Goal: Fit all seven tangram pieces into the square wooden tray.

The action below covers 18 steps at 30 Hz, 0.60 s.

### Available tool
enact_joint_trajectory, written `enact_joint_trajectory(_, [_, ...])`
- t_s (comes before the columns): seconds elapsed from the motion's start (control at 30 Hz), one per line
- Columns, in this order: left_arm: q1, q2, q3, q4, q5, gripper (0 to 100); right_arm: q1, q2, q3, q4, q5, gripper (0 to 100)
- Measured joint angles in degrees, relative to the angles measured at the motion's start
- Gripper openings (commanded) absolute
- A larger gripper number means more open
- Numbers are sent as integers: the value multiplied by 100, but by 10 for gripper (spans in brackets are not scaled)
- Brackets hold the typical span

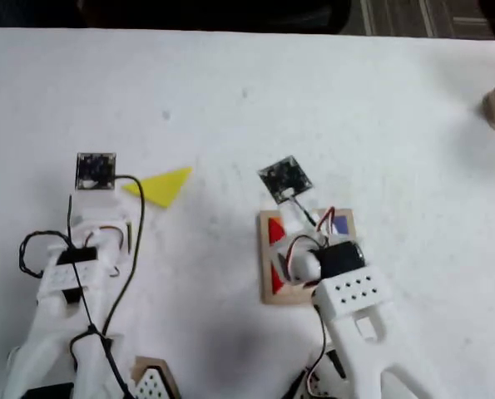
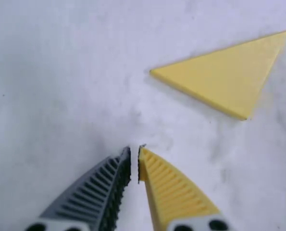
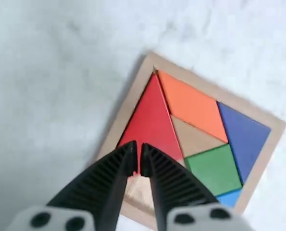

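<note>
Beneath right arm (image 1: 355,291), tray (image 1: 293,293) perhaps half-hidden

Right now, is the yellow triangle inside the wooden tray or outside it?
Outside. The yellow triangle lies flat on the white table, apart from the wooden tray.

We hold our left end effector (image 2: 134,153) and right end effector (image 3: 138,149) angled downward, each with fingers closed almost tip to tip.

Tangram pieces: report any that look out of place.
The yellow triangle lies on the table, apart from the tray, just ahead of the left gripper. The tray holds other pieces, with bare wood showing by the right gripper, where a piece seems missing.
</note>
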Motion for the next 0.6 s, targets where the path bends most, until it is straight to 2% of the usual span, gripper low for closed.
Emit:
enact_joint_trajectory(0.17, [-624, 0, 0, 0, 26, 64, -563, 264, -246, 9, -132, 17])
enact_joint_trajectory(0.27, [-633, 0, -35, 0, 62, 64, -642, 598, -220, -158, -475, 17])
enact_joint_trajectory(0.4, [-510, 0, -475, 325, 316, 65, -114, 659, 149, -624, -501, 16])
enact_joint_trajectory(0.53, [-149, 202, -1301, 1081, 360, 72, 721, 484, 448, -818, -501, 16])
enact_joint_trajectory(0.6, [132, 580, -1811, 1477, 378, 111, 949, 299, 545, -844, -501, 16])
